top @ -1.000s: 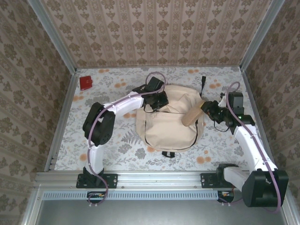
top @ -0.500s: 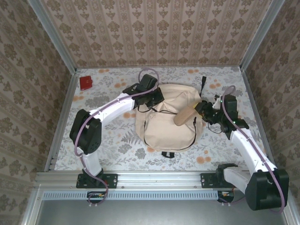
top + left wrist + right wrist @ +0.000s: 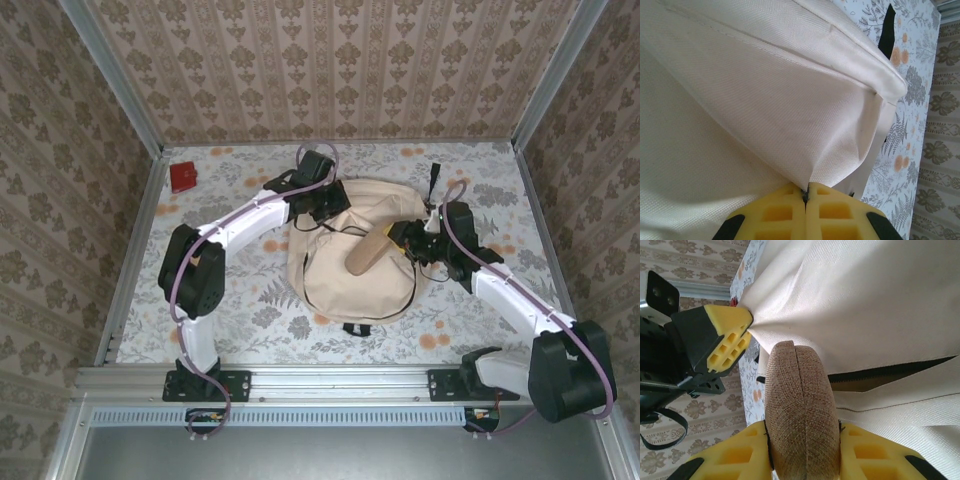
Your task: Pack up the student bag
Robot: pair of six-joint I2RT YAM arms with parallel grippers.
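Far left on the table [image 3: 240, 300] I see a small red item [image 3: 183, 177] by the wall, well apart from everything else. If it belongs in the load, it is untouched.

My left gripper [image 3: 805, 192] is pinched fully closed on a fold of the bag [image 3: 355, 280] at its far-left upper edge, and the cloth rises from the pads in a taut peak. The bag lies flat mid-table between the two arms, with a dark zipper line across its upper part. In the right wrist view that line shows as a narrow dark gap [image 3: 890, 374], so the mouth looks partly open, though I cannot tell how wide.

A brown woven pouch [image 3: 368, 252] lies slanted over the bag's top, its free end pointing toward the bag's front middle and just beside the gap. I judge it is not yet inside. My right gripper [image 3: 802, 435] is clamped around the pouch's near end, pads pressed to both sides. On the right, a black strap [image 3: 434, 180] trails off the bag toward the back wall.

My read is that the mouth is lifted and the pouch is at it, but nothing is packed. What's left is to push the pouch in, let go, perhaps fetch the red item, and zip the bag.
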